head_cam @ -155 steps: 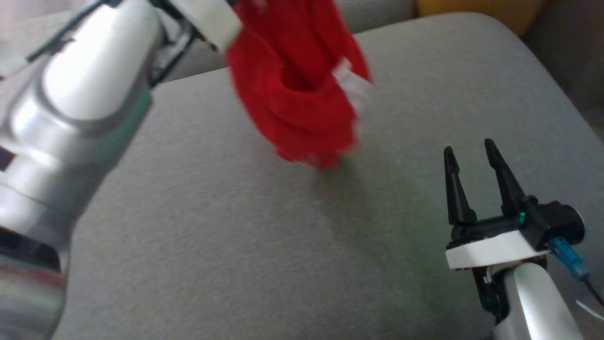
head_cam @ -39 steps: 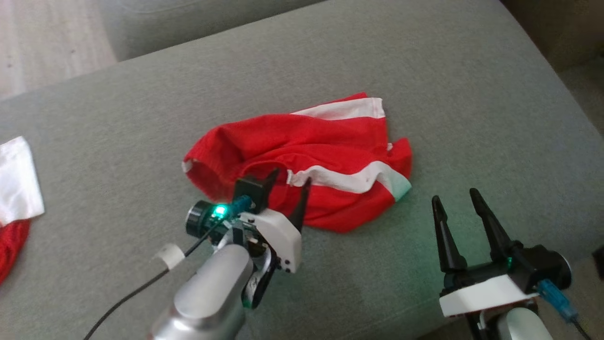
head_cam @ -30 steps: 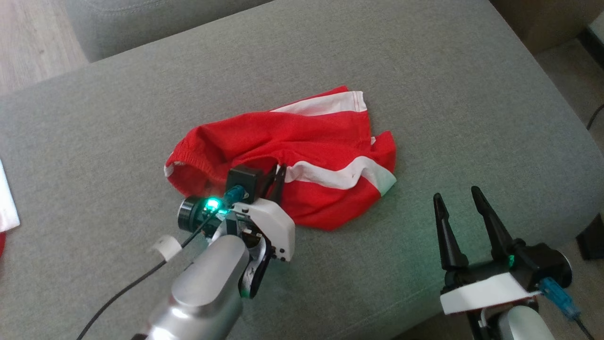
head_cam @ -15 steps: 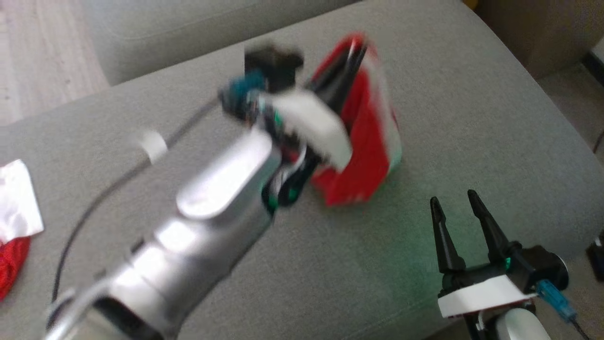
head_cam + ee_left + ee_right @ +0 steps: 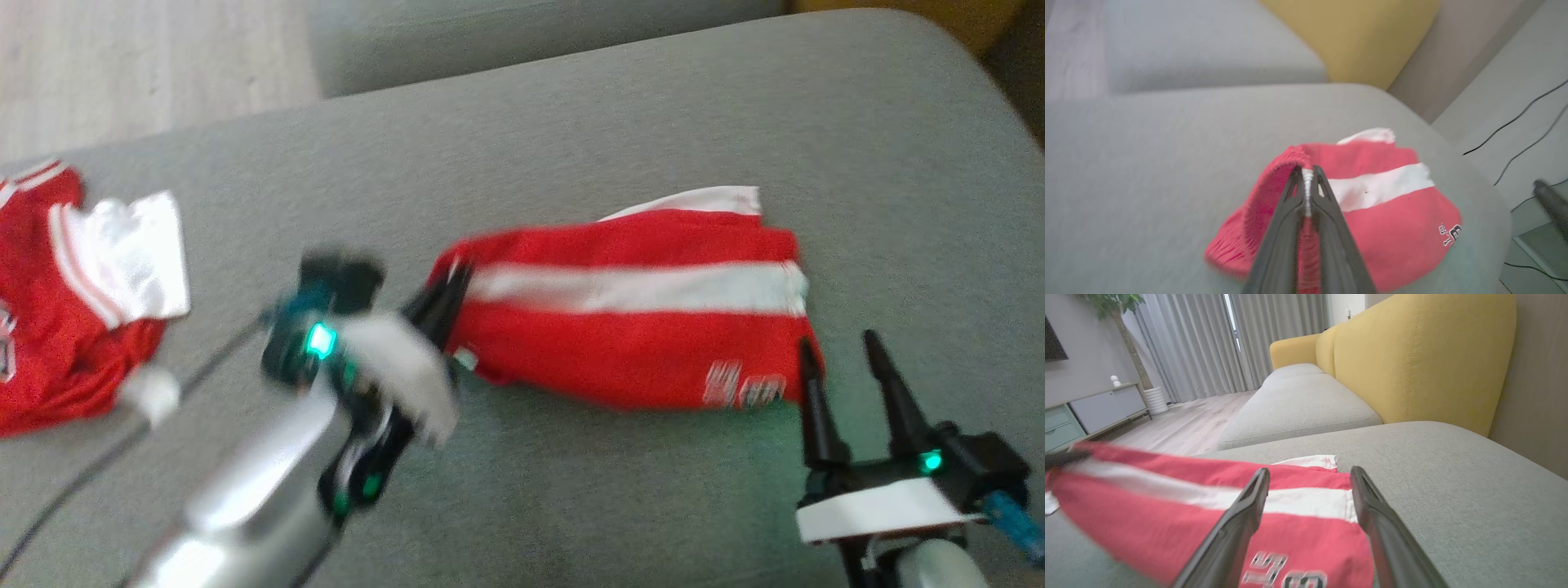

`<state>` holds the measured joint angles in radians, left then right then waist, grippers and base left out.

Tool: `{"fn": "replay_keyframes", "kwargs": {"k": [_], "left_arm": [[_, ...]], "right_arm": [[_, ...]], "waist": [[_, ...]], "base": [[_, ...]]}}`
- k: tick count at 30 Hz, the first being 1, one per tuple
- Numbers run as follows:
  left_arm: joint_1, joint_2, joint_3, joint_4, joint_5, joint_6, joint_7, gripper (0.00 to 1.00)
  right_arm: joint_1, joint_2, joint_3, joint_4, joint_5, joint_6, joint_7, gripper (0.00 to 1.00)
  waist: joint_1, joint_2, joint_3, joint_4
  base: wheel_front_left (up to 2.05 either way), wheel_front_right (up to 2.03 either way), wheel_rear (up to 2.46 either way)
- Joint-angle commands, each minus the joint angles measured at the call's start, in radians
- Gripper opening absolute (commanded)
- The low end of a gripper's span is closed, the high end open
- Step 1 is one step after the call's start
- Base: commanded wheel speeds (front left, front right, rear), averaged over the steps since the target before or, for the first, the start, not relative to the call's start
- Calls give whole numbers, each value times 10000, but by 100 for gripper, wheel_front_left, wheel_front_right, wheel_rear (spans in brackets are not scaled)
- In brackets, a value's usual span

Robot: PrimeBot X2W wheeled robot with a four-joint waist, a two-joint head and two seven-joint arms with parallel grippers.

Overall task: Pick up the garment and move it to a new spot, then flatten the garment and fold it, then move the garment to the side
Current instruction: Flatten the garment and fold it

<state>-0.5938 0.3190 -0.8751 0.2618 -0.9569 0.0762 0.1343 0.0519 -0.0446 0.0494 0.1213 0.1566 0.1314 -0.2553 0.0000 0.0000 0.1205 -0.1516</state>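
Two long dark fingers of left gripper (image 5: 1307, 171) pressed together, pinching ribbed waistband of red fabric shorts with broad white side stripe (image 5: 637, 327). Shorts laid lengthwise across middle of grey upholstered cushion (image 5: 571, 122): waistband end toward left, gathered into an upright loop at the closed fingers; leg hems toward right edge, one white hem corner peeking out on far side. White printed lettering on red cloth near front-right hem. Whether pinched end fully off the surface: cannot tell, blurred in head view. Right gripper (image 5: 845, 359) spread wide, holding nothing, low over front-right part of cushion, fingertips at printed hem; touching cloth or just above it, unclear. Lettering between the two fingers in right wrist view. Second crumpled red-and-white garment (image 5: 73, 286) at left edge of cushion, well apart from shorts. Yellow upholstered sofa back (image 5: 1412, 355) beyond far-right corner, another grey seat cushion (image 5: 1298, 404) alongside it.
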Motion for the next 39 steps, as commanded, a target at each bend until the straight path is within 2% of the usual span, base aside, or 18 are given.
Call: {"fn": "replay_keyframes", "kwargs": {"k": [1, 4, 7, 15, 28, 29, 30, 31, 32, 33, 34, 39], "left_arm": [[-332, 246, 370, -321, -35, 19, -188, 0], [374, 697, 504, -148, 21, -14, -842, 0], [663, 777, 690, 117, 51, -89, -1505, 0], [756, 286, 830, 798, 0, -279, -2387, 0], [609, -328, 473, 1544, 59, -650, -2588, 0], [600, -355, 448, 1580, 68, -667, -2592, 0], [590, -380, 424, 1618, 75, -685, -2596, 0], [581, -402, 406, 1656, 80, -699, -2602, 0], [581, -402, 406, 1656, 80, -699, -2602, 0], [576, -422, 394, 1693, 82, -710, -2613, 0], [573, -439, 392, 1726, 85, -712, -2643, 0], [520, -513, 362, 1750, 212, -744, -2941, 0]], "right_arm": [[-309, -56, 117, -326, 138, -7, -65, 100], [-565, -56, -161, -97, 115, -7, -65, 100], [-888, -107, -335, 580, 224, -7, -65, 100], [-1666, -727, 106, 2610, 848, -7, -65, 100], [-1978, -880, 827, 3143, 999, -7, -65, 100], [-1988, -898, 840, 3161, 983, -7, -65, 95], [-1991, -909, 835, 3169, 966, -7, -65, 79], [-1985, -912, 823, 3172, 949, -7, -65, 44], [-1985, -912, 823, 3172, 949, -7, -65, 44], [-1970, -921, 808, 3158, 917, -7, -65, 27], [-1944, -934, 776, 3133, 879, -7, -65, 0], [-1686, -911, 45, 2398, 368, -7, -65, 0]], "waist": [[0, 0, 331, 452], [0, 0, 566, 891], [0, 0, 680, 1265], [0, 0, 747, 2127], [0, 0, 758, 2630], [0, 0, 755, 2656], [0, 0, 746, 2682], [0, 0, 730, 2703], [0, 0, 730, 2703], [0, 0, 709, 2721], [0, 0, 685, 2736], [0, 0, 488, 2777]], "base": [[0, 0, 0], [0, 0, 0], [0, 0, 0], [0, 0, 0], [0, 0, 0], [0, 0, 0], [0, 0, 0], [0, 0, 0], [0, 0, 0], [0, 0, 0], [0, 0, 0], [0, 0, 0]]}}
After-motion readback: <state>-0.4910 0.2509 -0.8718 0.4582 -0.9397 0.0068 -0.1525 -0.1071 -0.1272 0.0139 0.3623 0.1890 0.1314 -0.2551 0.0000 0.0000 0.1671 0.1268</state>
